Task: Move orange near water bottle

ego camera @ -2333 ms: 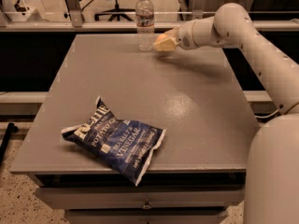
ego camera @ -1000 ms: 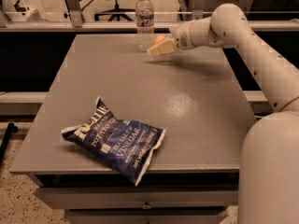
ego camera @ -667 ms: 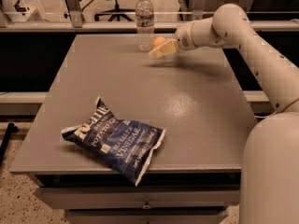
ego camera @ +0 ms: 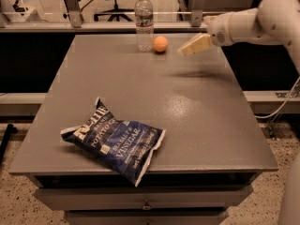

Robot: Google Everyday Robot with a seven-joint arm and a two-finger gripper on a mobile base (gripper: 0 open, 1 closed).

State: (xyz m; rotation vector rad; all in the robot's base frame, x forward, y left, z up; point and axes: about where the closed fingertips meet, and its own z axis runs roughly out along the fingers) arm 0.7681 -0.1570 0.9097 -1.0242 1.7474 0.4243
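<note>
The orange [ego camera: 160,44] sits on the grey table [ego camera: 140,93] at the far edge, just right of the water bottle [ego camera: 144,20] and almost touching it. The bottle is clear, with a white cap, and stands upright. My gripper [ego camera: 193,46] hovers a little above the table, to the right of the orange and apart from it. It is open and empty.
A dark blue potato chip bag [ego camera: 115,140] lies flat near the table's front left. My arm [ego camera: 253,25] reaches in from the right over the table's far right corner. A railing and an office chair stand behind the table. Drawers are below the front edge.
The gripper held the orange next to the bottle before. Now the orange lies free on the table and the gripper has drawn back to the right.
</note>
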